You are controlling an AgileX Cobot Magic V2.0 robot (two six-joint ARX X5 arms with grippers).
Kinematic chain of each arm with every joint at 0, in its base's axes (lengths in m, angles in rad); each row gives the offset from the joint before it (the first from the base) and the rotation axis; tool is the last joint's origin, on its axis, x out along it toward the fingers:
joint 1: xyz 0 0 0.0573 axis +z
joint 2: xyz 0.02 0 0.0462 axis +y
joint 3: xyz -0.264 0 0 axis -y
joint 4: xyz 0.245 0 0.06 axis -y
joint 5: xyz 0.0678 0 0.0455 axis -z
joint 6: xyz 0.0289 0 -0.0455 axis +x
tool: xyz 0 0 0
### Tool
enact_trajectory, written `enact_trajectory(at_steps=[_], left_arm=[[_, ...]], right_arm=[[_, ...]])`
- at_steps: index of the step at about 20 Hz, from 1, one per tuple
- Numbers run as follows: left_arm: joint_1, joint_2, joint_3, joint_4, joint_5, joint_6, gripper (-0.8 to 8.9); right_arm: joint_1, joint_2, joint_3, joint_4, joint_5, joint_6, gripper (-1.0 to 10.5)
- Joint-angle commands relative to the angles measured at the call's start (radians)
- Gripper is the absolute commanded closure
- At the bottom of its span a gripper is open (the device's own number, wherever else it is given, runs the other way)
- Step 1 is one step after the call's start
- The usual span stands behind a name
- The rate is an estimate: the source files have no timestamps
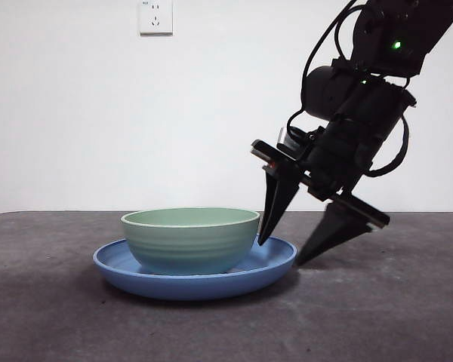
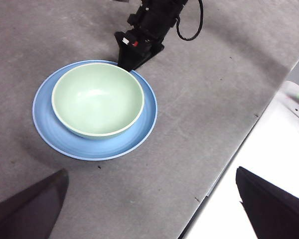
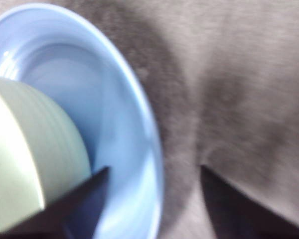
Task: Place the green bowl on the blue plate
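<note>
The green bowl (image 1: 190, 240) sits upright inside the blue plate (image 1: 128, 273), so the placing looks done. The right gripper (image 1: 298, 241) hangs just beside the bowl with its jaws spread and holding nothing, one tip over the plate's rim and the other outside it. The retreat looks best taken straight up and away from the bowl, so neither tip clips the rim. The left gripper (image 2: 149, 209) waits well away from the plate, jaws spread and empty. The right wrist view is blurred, so contact with the bowl cannot be judged.

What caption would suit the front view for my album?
Pale mint-green round bowl sits on the glossy blue round plate; the right gripper, open, straddles the plate's rim.
</note>
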Motion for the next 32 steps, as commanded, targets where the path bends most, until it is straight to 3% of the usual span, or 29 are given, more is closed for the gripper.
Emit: enact_trajectory(at_steps=[1,5,7,10,18,22,27,32], left_arm=[[-0.014,0.003,0.011,0.011,0.005,0.003,0.34],[-0.029,0.003,0.011,0.004,0.005,-0.014,0.34],[-0.030,0.003,0.011,0.005,0.005,-0.035,0.33],[-0.030,0.003,0.011,0.004,0.005,-0.037,0.33],[-0.030,0.003,0.011,0.004,0.005,-0.038,0.33],[-0.030,0.003,0.011,0.008,0.005,-0.038,0.33],[-0.030,0.003,0.011,0.012,0.005,-0.041,0.33],[-0.030,0.003,0.011,0.012,0.005,-0.041,0.36]], right_arm=[[-0.019,-0.037,0.021,-0.051,0.052,-0.041,5.9],[-0.051,-0.187,0.021,-0.230,0.166,-0.145,5.3],[-0.053,-0.296,0.021,-0.315,0.204,-0.182,4.3],[-0.039,-0.501,0.021,-0.417,0.206,-0.225,3.3],[-0.029,-1.082,0.019,-0.725,0.205,-0.274,3.3],[-0.029,-1.301,0.019,-0.779,0.204,-0.273,3.3],[-0.029,-1.361,0.018,-0.885,0.197,-0.274,3.3],[-0.029,-1.361,0.018,-0.866,0.169,-0.278,3.3]])
